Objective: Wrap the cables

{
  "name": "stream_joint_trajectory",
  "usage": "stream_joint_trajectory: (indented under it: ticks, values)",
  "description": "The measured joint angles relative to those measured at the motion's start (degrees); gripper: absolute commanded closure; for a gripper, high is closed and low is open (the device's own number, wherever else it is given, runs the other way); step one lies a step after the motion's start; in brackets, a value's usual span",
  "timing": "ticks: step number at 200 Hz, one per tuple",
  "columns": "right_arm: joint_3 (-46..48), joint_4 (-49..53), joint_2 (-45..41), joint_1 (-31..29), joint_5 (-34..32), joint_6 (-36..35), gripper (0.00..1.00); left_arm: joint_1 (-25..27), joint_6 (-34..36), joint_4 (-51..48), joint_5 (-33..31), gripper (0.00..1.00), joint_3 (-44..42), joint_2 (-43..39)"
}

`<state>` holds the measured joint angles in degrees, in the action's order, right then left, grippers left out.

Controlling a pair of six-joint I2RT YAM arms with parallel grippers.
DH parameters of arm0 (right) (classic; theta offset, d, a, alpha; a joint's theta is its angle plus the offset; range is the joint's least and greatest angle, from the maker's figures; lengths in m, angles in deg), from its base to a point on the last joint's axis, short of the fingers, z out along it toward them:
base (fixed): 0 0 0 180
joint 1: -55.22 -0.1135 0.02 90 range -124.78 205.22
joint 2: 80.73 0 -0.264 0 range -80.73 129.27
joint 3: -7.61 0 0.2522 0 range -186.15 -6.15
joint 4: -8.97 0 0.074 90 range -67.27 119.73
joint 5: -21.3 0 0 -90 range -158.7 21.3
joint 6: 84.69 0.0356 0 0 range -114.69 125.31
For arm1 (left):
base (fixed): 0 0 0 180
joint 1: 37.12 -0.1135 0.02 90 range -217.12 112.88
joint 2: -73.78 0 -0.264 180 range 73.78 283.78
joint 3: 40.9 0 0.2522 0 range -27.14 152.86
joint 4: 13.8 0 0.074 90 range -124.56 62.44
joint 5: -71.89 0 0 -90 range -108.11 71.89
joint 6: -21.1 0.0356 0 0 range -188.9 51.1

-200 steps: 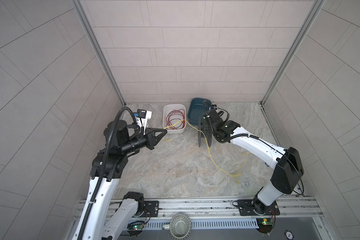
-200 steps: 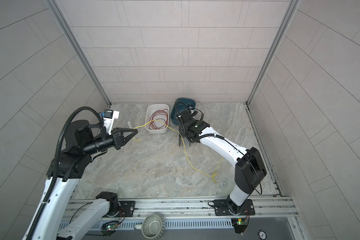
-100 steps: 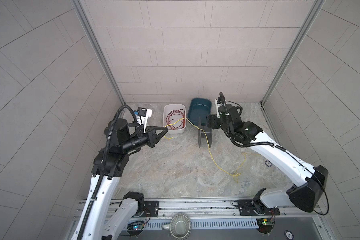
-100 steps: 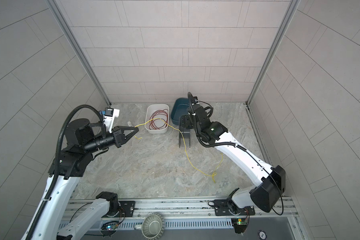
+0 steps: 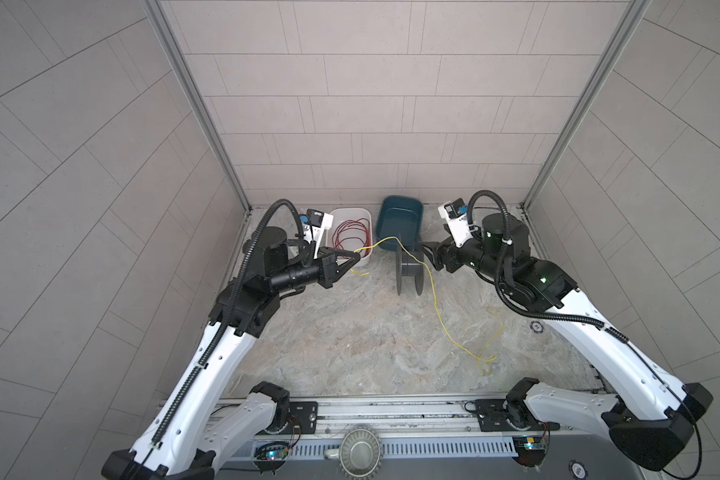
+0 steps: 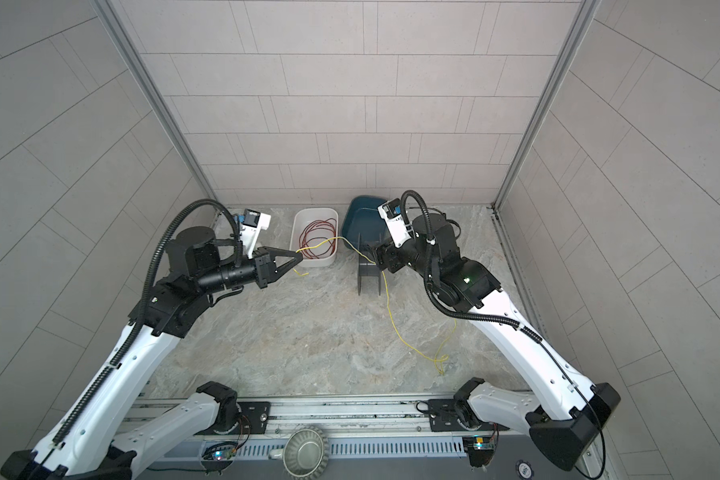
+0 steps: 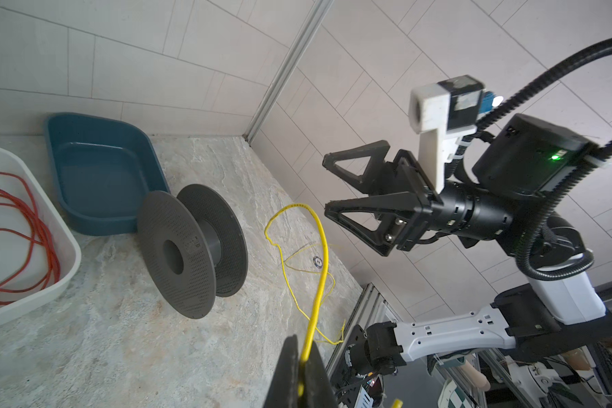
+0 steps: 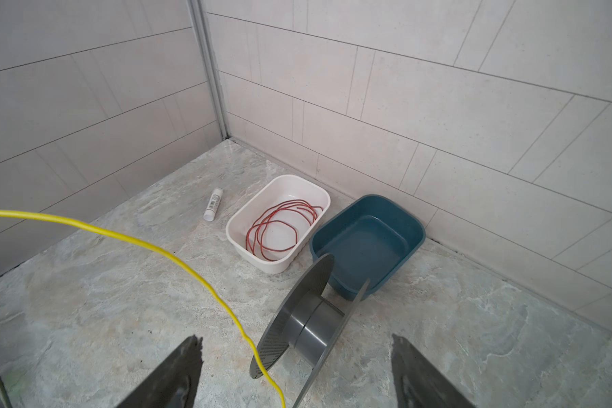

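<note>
The yellow cable (image 5: 435, 307) lies tangled on the tabletop (image 5: 350, 340) at the near right. It rises past the upright grey spool (image 5: 410, 274) to the left pincer (image 5: 356, 261), which is clamped on it. The right pincer (image 5: 428, 254) gapes wide beside the spool, empty. Behind sit a white tub (image 5: 350, 210) of red wire (image 5: 352, 237) and a blue tub (image 5: 400, 220).
</note>
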<state>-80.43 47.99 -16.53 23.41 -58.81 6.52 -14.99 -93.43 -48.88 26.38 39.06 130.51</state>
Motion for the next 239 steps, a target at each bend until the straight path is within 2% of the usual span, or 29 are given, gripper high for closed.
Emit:
stream_joint_trajectory:
  ticks: [35, 63, 147, 174, 204, 239]
  values:
    - [2.6, -0.02, -2.4, 0.0, 4.94, -3.96, 0.18, 4.31, 2.64, -0.55, -0.35, 1.0, 4.85, 6.49]
    - [3.72, -0.5, -2.43, 0.0, 6.14, -6.54, 0.2, 6.16, 5.42, -1.44, -0.28, 1.0, 9.79, 11.13]
    - [4.13, -4.68, -0.33, 0.11, 0.0, -11.17, 0.29, 7.65, 9.22, -2.84, -0.76, 1.0, 16.52, 17.75]
    - [4.13, -5.88, -0.68, 0.11, -1.25, -12.13, 0.28, 7.65, 10.36, -4.57, -1.7, 1.0, 18.67, 19.58]
    - [4.13, -7.56, -1.55, 0.11, -1.84, -13.94, 0.24, 7.65, 11.13, -6.19, -2.27, 1.0, 22.21, 22.16]
    - [4.46, -11.45, -1.07, 0.13, -4.17, -16.52, 0.25, 7.65, 11.56, -7.41, -2.32, 1.0, 25.38, 24.83]
